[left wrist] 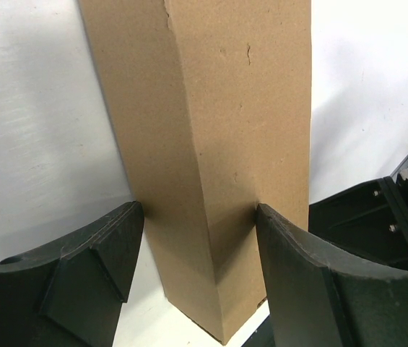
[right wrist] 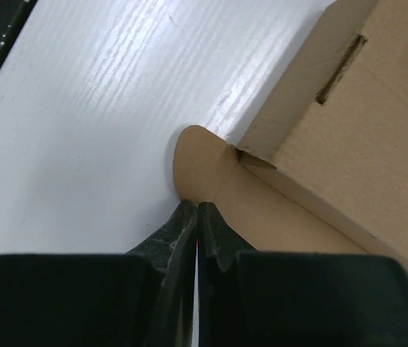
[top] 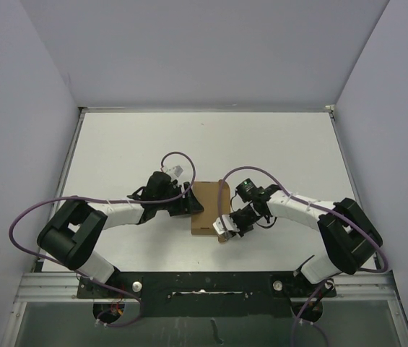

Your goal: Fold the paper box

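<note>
The brown thin-cardboard paper box [top: 209, 206], partly folded with walls raised, sits mid-way across the white counter [top: 131, 144], between the two arms. The left end effector [left wrist: 198, 217] clasps its left wall, one finger against each face. The right end effector [right wrist: 197, 210] is pinched fully together, its tips touching the box's rounded corner flap [right wrist: 198, 163] at the near right. Whether the flap is caught between them cannot be told.
</note>
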